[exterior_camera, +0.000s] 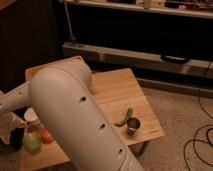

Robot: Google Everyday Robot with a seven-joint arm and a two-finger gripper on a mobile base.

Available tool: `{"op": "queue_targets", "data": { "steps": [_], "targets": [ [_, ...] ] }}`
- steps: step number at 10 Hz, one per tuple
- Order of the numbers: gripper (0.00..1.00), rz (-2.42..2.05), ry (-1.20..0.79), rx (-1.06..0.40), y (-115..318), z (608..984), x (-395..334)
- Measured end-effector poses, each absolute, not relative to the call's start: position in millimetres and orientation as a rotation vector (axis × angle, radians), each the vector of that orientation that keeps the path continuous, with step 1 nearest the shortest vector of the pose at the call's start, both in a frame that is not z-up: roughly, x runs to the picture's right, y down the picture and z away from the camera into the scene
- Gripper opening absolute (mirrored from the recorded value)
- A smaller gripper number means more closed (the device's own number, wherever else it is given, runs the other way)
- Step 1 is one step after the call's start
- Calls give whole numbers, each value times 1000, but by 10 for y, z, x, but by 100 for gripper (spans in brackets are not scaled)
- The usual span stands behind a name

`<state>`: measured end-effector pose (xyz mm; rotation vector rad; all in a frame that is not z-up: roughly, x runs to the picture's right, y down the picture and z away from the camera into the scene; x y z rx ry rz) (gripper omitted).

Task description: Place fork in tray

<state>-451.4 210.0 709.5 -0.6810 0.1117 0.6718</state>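
My gripper (9, 129): low at the left edge, by the left end of the table (117, 85), partly behind my own arm (75, 115). I cannot tell whether it is released or grasping anything.
Fork: I cannot make it out anywhere; my arm may be hiding it.
Tray: partly in sight at the table's back left, behind my arm.
Clutter: a green item (32, 142) and an orange one (46, 135) sit just beside my gripper, and a metal cup (133, 126) stands well apart on the right.
Doing it well: I judge I should find the fork first, then move slowly so I don't knock the clutter.
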Motion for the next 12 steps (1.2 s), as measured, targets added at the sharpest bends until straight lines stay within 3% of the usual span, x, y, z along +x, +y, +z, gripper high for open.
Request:
{"op": "queue_targets", "data": {
  "steps": [12],
  "targets": [
    [65, 719, 108, -697, 2147, 7244, -4517]
  ]
}}
